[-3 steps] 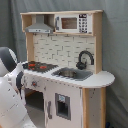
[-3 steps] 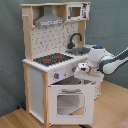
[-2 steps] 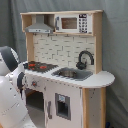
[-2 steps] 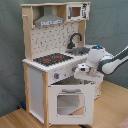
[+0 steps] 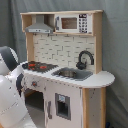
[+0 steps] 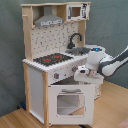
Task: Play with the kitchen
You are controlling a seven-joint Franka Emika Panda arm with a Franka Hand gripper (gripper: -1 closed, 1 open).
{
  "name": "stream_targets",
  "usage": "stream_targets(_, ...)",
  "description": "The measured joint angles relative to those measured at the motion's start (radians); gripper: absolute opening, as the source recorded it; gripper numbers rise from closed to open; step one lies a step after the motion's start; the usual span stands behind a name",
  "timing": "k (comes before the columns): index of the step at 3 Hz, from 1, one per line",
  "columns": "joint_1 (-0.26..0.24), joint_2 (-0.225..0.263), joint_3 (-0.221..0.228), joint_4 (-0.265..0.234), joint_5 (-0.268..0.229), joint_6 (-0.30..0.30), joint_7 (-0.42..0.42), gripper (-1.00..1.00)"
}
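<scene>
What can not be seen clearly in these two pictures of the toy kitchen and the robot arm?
- Gripper: in the second exterior view its fingers are too blurred to tell how they stand; in the first exterior view the arm's own body hides it.
- Knobs on the kitchen: too small in both exterior views.
- Sink contents: too blurred.

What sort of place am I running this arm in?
Probably a lab or studio test setup, not a real kitchen: a toy play kitchen stands against a grey curtain backdrop on a wood floor.
</scene>
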Motion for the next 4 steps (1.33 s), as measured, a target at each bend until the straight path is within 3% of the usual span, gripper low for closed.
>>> stream_targets(2,-0.123,-0.001,0.155,0.015,0.0,0.003,0.066,-1.0)
stream_targets(4,-0.243,-0.003,0.309,0.089,0.0,0.001,0.107,-1.0)
